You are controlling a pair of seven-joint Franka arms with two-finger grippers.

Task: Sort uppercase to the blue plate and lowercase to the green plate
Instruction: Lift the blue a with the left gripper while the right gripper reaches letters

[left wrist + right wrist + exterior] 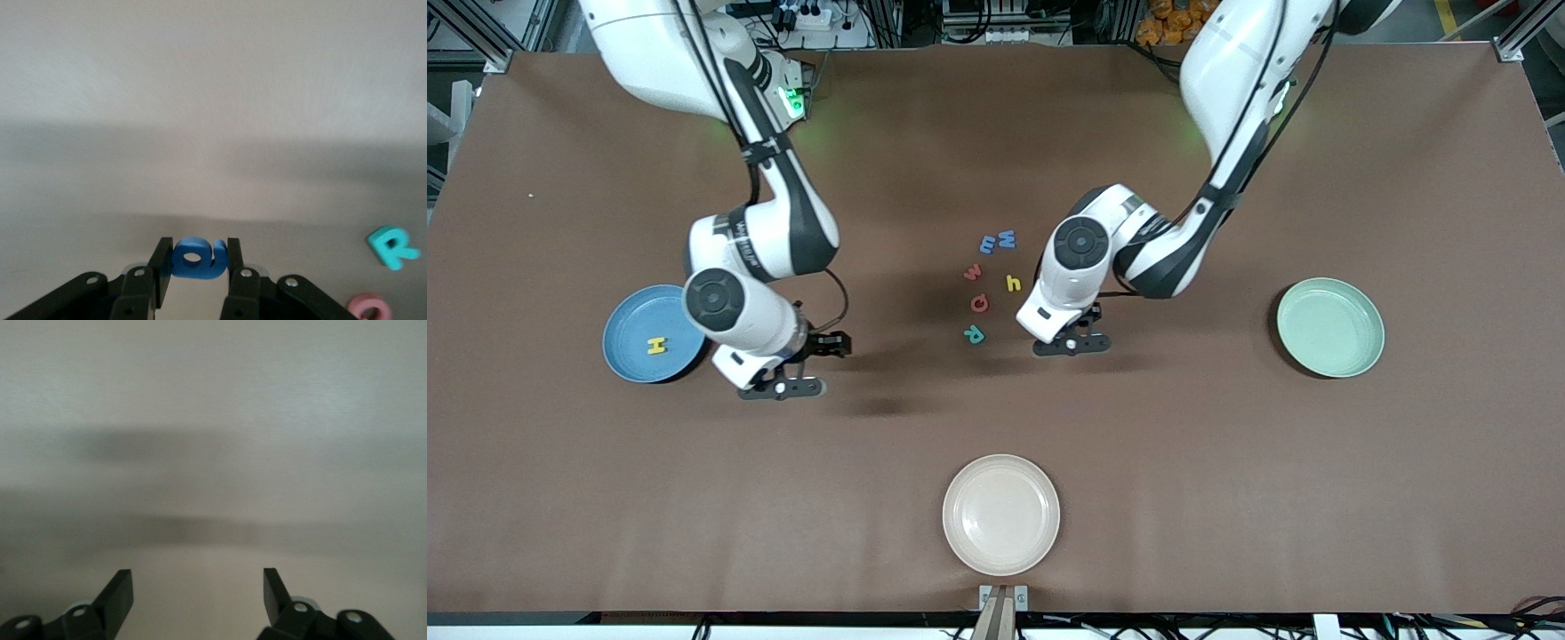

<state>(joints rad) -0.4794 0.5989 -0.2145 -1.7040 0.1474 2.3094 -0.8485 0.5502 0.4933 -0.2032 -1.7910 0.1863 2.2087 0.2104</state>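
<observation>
My left gripper [197,248] is shut on the blue lowercase a [193,260]. In the front view this gripper [1076,333] hangs low over bare table beside the teal R [974,334], and the R [392,247] and red Q [370,308] show in its wrist view. Loose letters lie mid-table: blue m [988,243], blue W [1006,237], red w [973,272], yellow h [1012,283] and red Q [979,304]. The yellow H [657,345] lies in the blue plate [624,322]. My right gripper [807,365] stands open and empty beside that plate; its wrist view [197,577] shows only table. The green plate [1329,326] holds nothing.
A cream-white plate [1000,514] sits near the table's front edge, nearer to the front camera than the letters. Brown table surface lies between the letter cluster and each coloured plate.
</observation>
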